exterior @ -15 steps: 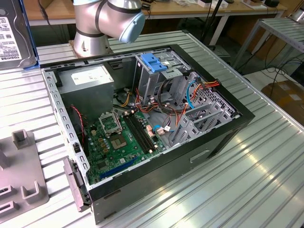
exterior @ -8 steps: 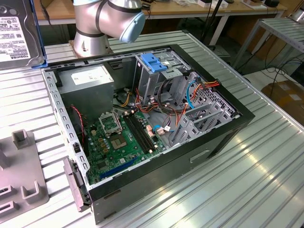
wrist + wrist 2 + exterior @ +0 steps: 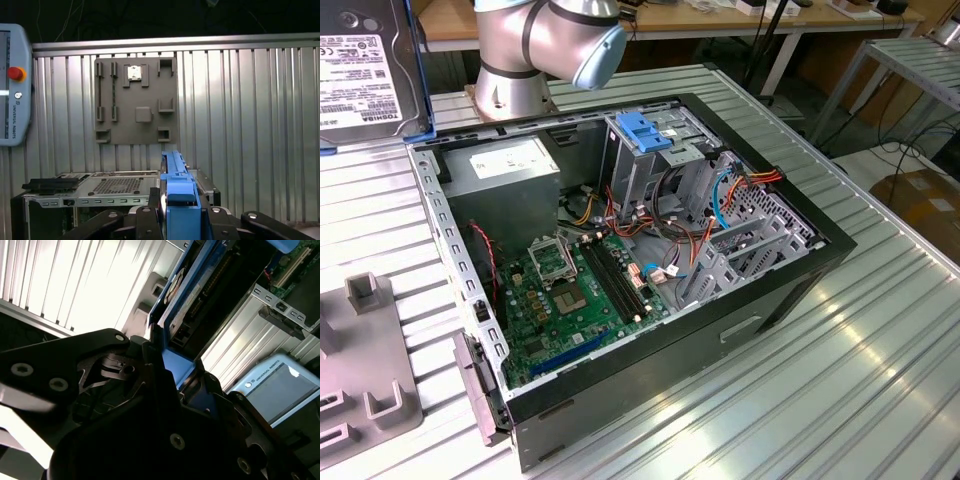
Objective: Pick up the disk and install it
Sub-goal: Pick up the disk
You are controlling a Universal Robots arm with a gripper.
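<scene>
"One disk [image 3: 360, 70], then. Where is it?"

"Up off the table, pinched by the gripper [image 3: 179, 209]. In the exterior view it stands upright in the top corner on the exterior view's left. Its white label faces the camera and a blue rail [image 3: 423, 80] runs along its edge."

"How do the fingers sit?"

"Pressed in on that blue rail from both sides. In the first wrist view the rail runs edge-on between the dark fingers [image 3: 155, 202]. In the second wrist view the black jaws close round its blue end."

"And the computer?"

"The disk is outside the computer case [image 3: 720, 335], past its corner on the exterior view's left. The case lies on its side, open. Inside there is a metal drive cage [image 3: 640, 170] with a blue latch [image 3: 645, 130] on top and loose cables [image 3: 720, 195] beside it. A green circuit board [image 3: 580, 290] lies on the floor and a grey power supply [image 3: 505, 170] sits in the far corner."

"Round about?"

"The arm [image 3: 540, 45] rises behind the case. Everything stands on a ribbed metal table [image 3: 860, 370]. A grey plate [image 3: 360, 380] with raised blocks lies on the exterior view's left, apart from the case. In the first wrist view a pendant [image 3: 15, 85] with a red button lies on the table too."
</scene>
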